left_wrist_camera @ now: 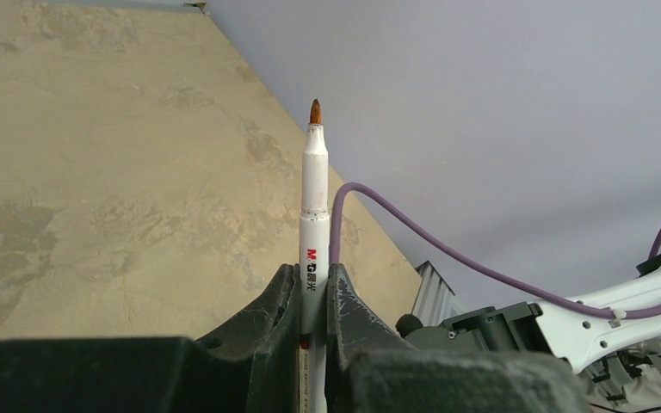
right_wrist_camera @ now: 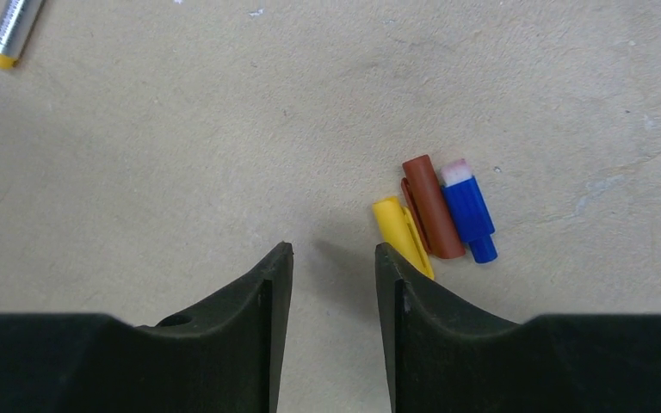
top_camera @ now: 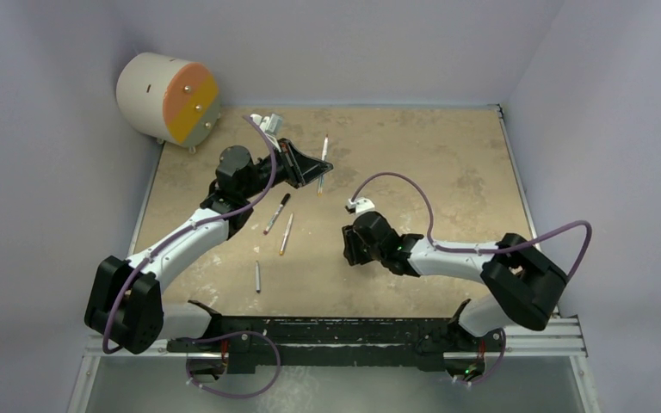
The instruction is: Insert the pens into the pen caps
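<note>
Three pens (top_camera: 277, 213) lie loose on the table (top_camera: 447, 163), at about 7 o'clock from your left gripper (top_camera: 308, 169) and 10 o'clock from your right gripper (top_camera: 348, 246). The top view shows all three, but the right arm covers the spot where the caps lie.

A fourth pen (left_wrist_camera: 314, 198) is clamped in the left gripper. Your left wrist view shows both fingers pressed on its white barrel, with the brownish-orange tip pointing to 12 o'clock. From above you see only the barrel sticking out of the gripper at 12 and 6 o'clock.

Only your right wrist view gives you the caps. The yellow cap (right_wrist_camera: 396, 225), the red-brown cap (right_wrist_camera: 433, 206) and the blue cap (right_wrist_camera: 471, 215) lie side by side at 2 o'clock from the jaw gap. Those jaws stand apart with nothing between them. The yellow cap's near end runs behind the right-hand finger (right_wrist_camera: 404, 292), and you cannot tell whether they touch. A yellow-ended pen (right_wrist_camera: 15, 24) shows at 10 o'clock in that view.
</note>
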Available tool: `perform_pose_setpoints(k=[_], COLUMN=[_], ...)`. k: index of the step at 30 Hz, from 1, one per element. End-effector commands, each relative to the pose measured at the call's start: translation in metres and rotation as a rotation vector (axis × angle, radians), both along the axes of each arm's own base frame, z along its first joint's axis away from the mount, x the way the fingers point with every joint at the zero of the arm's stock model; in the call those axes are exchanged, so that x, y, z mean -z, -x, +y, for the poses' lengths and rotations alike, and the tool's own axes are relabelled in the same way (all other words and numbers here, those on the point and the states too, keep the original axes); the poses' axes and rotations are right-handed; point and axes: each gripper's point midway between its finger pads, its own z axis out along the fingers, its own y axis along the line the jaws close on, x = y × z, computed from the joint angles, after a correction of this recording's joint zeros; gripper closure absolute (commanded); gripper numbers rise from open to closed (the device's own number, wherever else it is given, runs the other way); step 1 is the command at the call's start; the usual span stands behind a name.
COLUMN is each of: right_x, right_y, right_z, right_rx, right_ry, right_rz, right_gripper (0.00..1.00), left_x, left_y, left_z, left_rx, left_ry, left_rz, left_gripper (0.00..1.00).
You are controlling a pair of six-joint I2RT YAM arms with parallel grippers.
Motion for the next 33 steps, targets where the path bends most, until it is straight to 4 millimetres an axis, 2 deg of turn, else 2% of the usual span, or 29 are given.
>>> perform_pose_setpoints(k=[1,5,7,10,15,17,19,20,21,22,23,33], right_x=[-0.042,-0.062,-0.058,-0.04,-0.032,-0.028,-0.024,-0.023,-0.023,-0.024,-0.023,-0.005], right_y=[-0.014,-0.014,-0.016,-0.011,-0.008,-0.003,0.0,0.001,0.002,0.003,0.004,-0.002], right_z=[0.003,0.001,-0.004,-0.008,-0.008,-0.01,-0.015,-0.017,-0.018,-0.019,-0.019,-0.018], right_rx=[0.028,0.023,0.028,0.019,0.03,0.034,0.053,0.058,0.06,0.06,0.053,0.048], right_ry=[-0.045,-0.067,-0.038,0.005,-0.014,-0.023,-0.017,-0.014,-0.011,-0.014,-0.01,0.052], right_rz=[-0.093,-0.124,-0.127,-0.086,-0.07,-0.055,-0.04,-0.035,-0.032,-0.033,-0.028,-0.012], right_gripper=[0.58,0.58,0.58,0.61,0.88,0.91,0.87,0.79,0.66,0.6,0.57,0.58], left_x=[-0.016,-0.015,-0.016,-0.016,-0.014,-0.012,-0.012,-0.012,-0.012,-0.011,-0.012,-0.009], left_y=[0.001,0.001,0.001,0.001,0.002,0.001,0.0,0.0,0.0,0.0,0.0,0.002], left_z=[0.002,0.002,0.001,0.001,0.002,0.002,0.001,0.001,0.001,0.0,0.0,0.001], left_rx=[-0.01,-0.008,-0.006,-0.005,-0.007,-0.009,-0.008,-0.007,-0.005,-0.003,-0.001,-0.002], left_ry=[0.018,0.024,0.028,0.03,0.024,0.021,0.021,0.022,0.024,0.027,0.029,0.024], left_rz=[-0.062,-0.058,-0.06,-0.059,-0.057,-0.054,-0.053,-0.053,-0.052,-0.051,-0.05,-0.044], left_gripper=[1.0,1.0,1.0,1.0,1.0,1.0,1.0,1.0,1.0,1.0,1.0,1.0])
